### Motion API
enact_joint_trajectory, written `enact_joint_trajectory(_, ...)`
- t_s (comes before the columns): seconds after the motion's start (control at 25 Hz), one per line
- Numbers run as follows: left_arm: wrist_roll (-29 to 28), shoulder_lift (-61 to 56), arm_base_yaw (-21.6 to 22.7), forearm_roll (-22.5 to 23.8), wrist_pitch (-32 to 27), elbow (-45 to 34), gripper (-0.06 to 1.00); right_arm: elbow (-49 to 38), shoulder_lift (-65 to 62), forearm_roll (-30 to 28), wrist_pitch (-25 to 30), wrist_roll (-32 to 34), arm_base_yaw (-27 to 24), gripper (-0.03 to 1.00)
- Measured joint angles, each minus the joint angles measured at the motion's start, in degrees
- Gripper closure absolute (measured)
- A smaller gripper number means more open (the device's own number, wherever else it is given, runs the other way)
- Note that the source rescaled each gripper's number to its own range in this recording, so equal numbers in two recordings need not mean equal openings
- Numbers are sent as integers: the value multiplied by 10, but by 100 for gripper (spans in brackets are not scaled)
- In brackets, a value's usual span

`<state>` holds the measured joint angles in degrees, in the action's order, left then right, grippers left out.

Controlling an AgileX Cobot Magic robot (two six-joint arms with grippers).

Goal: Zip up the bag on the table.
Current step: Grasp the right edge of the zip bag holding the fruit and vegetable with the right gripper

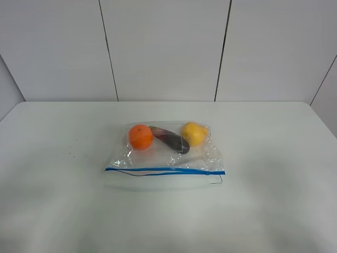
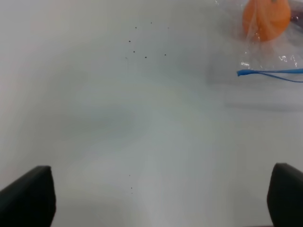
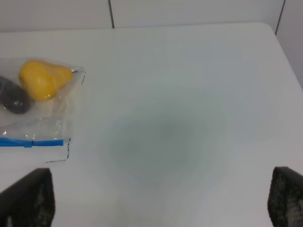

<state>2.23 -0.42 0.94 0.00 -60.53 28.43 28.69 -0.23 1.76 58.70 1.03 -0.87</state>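
Note:
The clear plastic bag point(image 1: 166, 155) lies flat in the middle of the white table point(image 1: 52, 158), its blue zipper strip point(image 1: 163, 171) along the near edge. Inside are an orange fruit point(image 1: 140, 136), a dark purple eggplant point(image 1: 169, 139) and a yellow fruit point(image 1: 194, 133). Neither arm shows in the exterior high view. In the left wrist view the left gripper point(image 2: 161, 198) is open above bare table, the bag's corner point(image 2: 265, 47) far off. In the right wrist view the right gripper point(image 3: 161, 198) is open, with the bag's other end point(image 3: 38, 104) off to one side.
White wall panels point(image 1: 163, 47) stand behind the table's far edge. A few small dark specks point(image 1: 71, 150) mark the tabletop left of the bag. The table's right rear corner point(image 3: 270, 28) shows in the right wrist view.

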Motion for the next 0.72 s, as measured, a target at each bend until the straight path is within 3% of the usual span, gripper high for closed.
enact_joint_trajectory(0.72,0,0,0,0,0,0,-6,0,0,0,0,0,0,-3)
